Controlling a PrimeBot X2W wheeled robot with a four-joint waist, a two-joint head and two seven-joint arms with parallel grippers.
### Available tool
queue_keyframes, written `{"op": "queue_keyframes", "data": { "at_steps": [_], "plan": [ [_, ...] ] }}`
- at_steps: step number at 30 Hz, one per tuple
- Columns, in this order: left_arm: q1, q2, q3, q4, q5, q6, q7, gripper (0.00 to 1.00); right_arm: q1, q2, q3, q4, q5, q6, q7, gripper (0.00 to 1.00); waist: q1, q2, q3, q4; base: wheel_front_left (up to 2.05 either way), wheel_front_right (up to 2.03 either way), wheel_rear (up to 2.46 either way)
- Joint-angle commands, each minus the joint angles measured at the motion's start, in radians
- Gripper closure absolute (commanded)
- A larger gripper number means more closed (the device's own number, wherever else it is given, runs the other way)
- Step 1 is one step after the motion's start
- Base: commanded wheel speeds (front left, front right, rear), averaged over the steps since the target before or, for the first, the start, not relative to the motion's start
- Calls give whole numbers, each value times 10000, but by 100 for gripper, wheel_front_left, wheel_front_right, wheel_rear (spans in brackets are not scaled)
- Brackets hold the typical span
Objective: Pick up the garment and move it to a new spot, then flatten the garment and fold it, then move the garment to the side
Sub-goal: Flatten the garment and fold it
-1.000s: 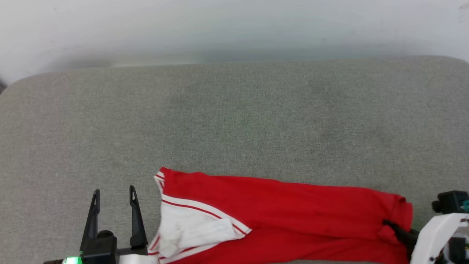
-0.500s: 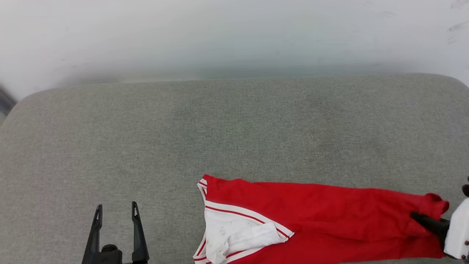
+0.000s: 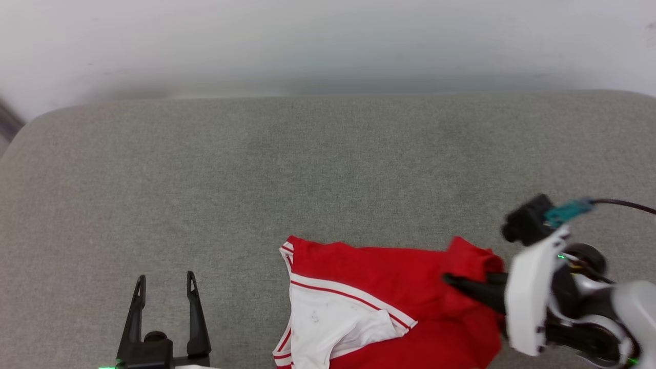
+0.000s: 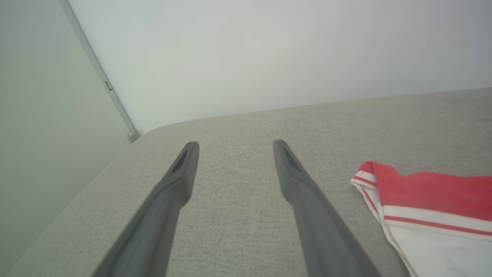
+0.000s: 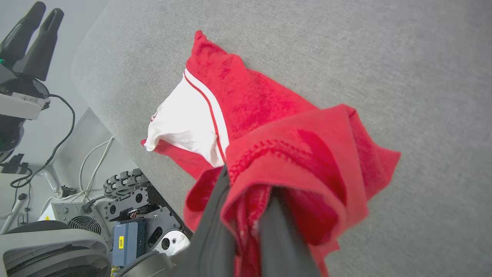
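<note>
The garment (image 3: 379,271) is a red shirt with a white, red-striped sleeve (image 3: 328,323). It lies at the near edge of the grey cushion, its right part lifted and doubled over toward the sleeve. My right gripper (image 3: 450,280) is shut on a bunched red edge of the garment, fingers pointing left. In the right wrist view the cloth (image 5: 269,104) drapes over my right gripper (image 5: 250,192) and hides its tips. My left gripper (image 3: 165,279) stands open and empty over bare cushion left of the garment. The left wrist view shows the left gripper (image 4: 235,144) beside the sleeve corner (image 4: 430,192).
The grey fabric cushion (image 3: 328,169) stretches wide behind and left of the garment, ending at a white wall (image 3: 328,41). Past the cushion's near edge, the right wrist view shows the robot's base with cables and electronics (image 5: 127,231) and the left gripper (image 5: 44,13).
My right gripper has moved left and upward with the red edge, shortening the spread garment and doubling it over. The head camera has shifted. My left gripper stays open.
</note>
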Motion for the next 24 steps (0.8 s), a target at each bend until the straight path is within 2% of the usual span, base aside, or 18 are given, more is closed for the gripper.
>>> {"op": "queue_keyframes", "data": {
  "at_steps": [1,5,6,11,16,21,22,23,24],
  "plan": [
    [-197,-27,58,16,42,-52,-22,0,-434,257,336,5,-145,-4,62,100,0,-1,137,63,0,0,0],
    [-477,-88,78,92,79,-153,-22,0,-1707,941,1839,356,-700,-4,203,100,0,-1,380,198,0,0,0],
    [-742,-195,72,164,129,-256,-22,0,-3140,1926,3467,1485,-1116,-4,-50,100,0,-1,693,348,0,0,0],
    [-980,-309,36,211,127,-314,-22,0,-4190,2803,4785,3123,-1525,-4,-574,100,0,-1,971,527,0,0,0],
    [-1104,-411,-58,197,181,-326,-22,0,-4615,3194,5878,4660,-1625,-4,-956,100,0,-1,1207,678,0,0,0],
    [-1050,-485,-58,171,209,-263,-22,0,-4777,3240,6663,5576,-1473,-7,-1643,100,0,-1,1238,651,0,0,0],
    [-1003,-487,-40,175,211,-247,-22,0,-4819,3238,6675,5628,-1382,-7,-1871,87,0,-1,1200,613,0,0,0],
    [-953,-485,-27,188,215,-236,-22,0,-4901,3201,6720,5605,-1310,-7,-2085,51,0,-1,1140,574,0,0,0],
    [-905,-467,-11,204,213,-256,-22,0,-4976,3152,6750,5516,-1207,-6,-2299,0,0,-1,1062,525,0,0,0]
  ]
}}
